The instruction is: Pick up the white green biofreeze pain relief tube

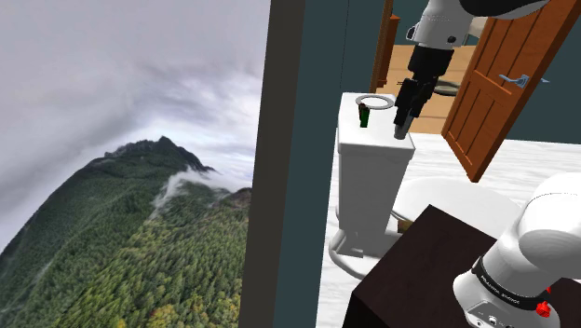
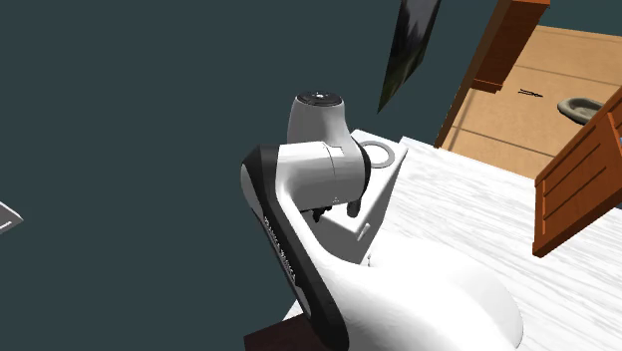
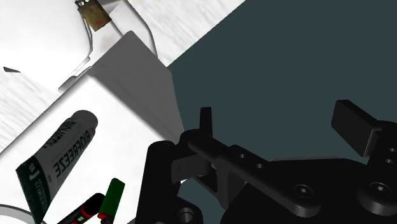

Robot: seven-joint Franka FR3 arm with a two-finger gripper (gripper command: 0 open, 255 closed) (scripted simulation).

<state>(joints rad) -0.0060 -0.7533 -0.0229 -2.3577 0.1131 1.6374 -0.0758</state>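
Tube (image 3: 60, 156) w/ "BIOFREEZE" print stands upright on toilet tank lid (image 3: 121, 140). Gripper (image 3: 277, 119) fingers apart, nothing btwn them, near the lid's edge.

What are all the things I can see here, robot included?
tube: one, grey-white with a dark green end, standing upright on the tank lid
small sticks: at least two, green and black-red, by the tube
ring: one, pale grey, on the tank lid
toilet: one, white, against the dark teal wall
door: one, brown wood, open, shoulder view's upper right
stand: one, dark brown, beside the toilet
arm: one, white, reaching over the toilet
gripper: one, black, open, near the tank's edge
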